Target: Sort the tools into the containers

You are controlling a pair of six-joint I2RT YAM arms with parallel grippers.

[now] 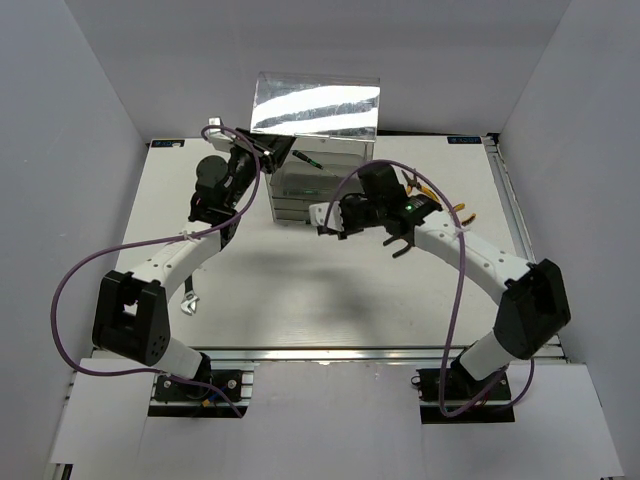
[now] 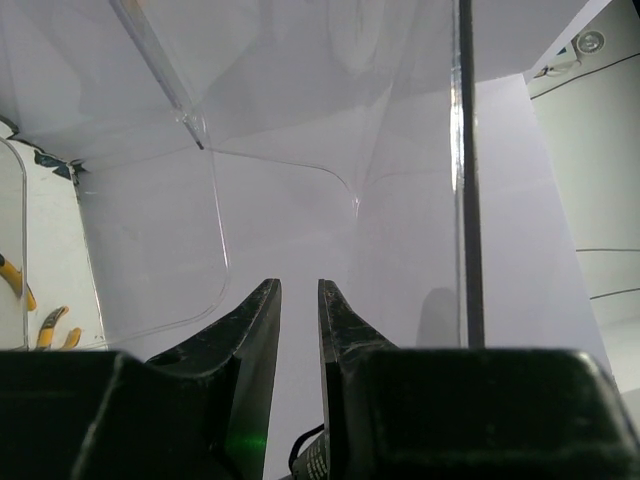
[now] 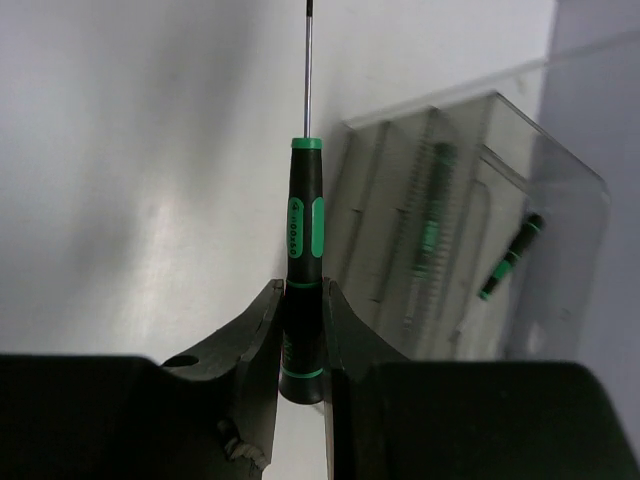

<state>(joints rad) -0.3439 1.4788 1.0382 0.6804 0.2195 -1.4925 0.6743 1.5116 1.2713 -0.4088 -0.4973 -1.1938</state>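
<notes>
The right gripper [image 3: 303, 295] is closed on a slim black-and-green screwdriver [image 3: 305, 230], pinching the lower part of its handle so that the shaft points straight out past the fingertips. It holds this above the middle of the bench [image 1: 300, 290], just in front of the clear cabinet [image 1: 320, 190], which stands at the middle of the far edge. Another screwdriver [image 3: 510, 258] of the same kind lies inside the cabinet. The left gripper [image 2: 298, 290] is up at the cabinet's top left corner with only a narrow gap between its jaws. Clear plastic walls fill its wrist view, but I cannot tell whether it is pinching any of them. Orange-handled pliers [image 1: 452, 206] lie toward the right edge, beyond the right arm. A small silver tool [image 1: 190, 303] rests near the left edge, beside the left arm.
</notes>
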